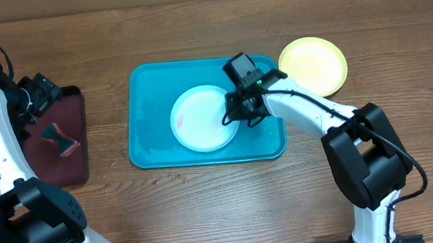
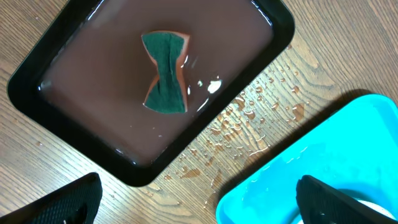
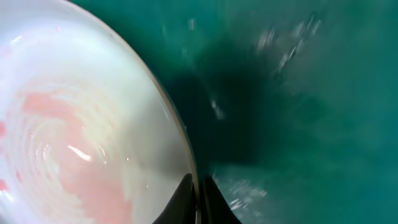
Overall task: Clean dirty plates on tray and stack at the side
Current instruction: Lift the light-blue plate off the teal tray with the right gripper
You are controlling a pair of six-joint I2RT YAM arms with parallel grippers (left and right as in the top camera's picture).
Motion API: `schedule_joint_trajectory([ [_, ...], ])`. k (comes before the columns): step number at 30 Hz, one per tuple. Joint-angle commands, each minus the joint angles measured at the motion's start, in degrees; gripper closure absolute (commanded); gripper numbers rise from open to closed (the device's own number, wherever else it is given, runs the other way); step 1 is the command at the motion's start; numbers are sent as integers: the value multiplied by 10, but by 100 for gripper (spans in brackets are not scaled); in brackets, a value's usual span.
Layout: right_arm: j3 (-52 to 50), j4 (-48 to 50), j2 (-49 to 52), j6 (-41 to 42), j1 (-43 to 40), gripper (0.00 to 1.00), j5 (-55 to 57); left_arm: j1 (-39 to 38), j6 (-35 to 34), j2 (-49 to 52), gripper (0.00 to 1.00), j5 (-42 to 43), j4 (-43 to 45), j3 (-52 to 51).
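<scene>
A white plate [image 1: 200,119] with a pink-red smear lies in the turquoise tray [image 1: 145,112]. My right gripper [image 1: 235,113] is at the plate's right rim. In the right wrist view the fingers [image 3: 199,193] are shut on the white plate's rim [image 3: 81,124], above the tray floor [image 3: 311,93]. A pale yellow-green plate [image 1: 314,64] lies on the table to the right of the tray. The mint-blue plate is out of view. My left gripper [image 1: 39,91] is open and empty [image 2: 199,202], held above the table between the two trays.
A dark maroon, black-rimmed tray [image 1: 67,170] at the left holds brownish liquid and a green-and-orange sponge [image 1: 61,139]. The sponge [image 2: 166,73] also shows in the left wrist view. Water drops lie on the wood between this tray's rim [image 2: 18,87] and the turquoise tray's corner [image 2: 323,143].
</scene>
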Motion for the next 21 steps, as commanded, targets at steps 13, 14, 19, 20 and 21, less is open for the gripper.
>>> schedule_joint_trajectory([
  [13, 196, -159, -37, -98, 107, 96, 473, -1, -12, 3, 0, 4, 1, -2],
  [14, 196, -156, -37, -114, 115, 96, 489, -1, -12, 3, 0, 4, 1, -2],
  [19, 196, -120, -37, -249, 156, 96, 552, -1, -12, 3, 0, 4, 1, -2],
  [20, 196, -107, -37, -275, 165, 96, 572, -1, -12, 3, 0, 4, 1, -2],
  [21, 196, -88, -37, -308, 174, 96, 598, -1, -12, 3, 0, 4, 1, -2],
])
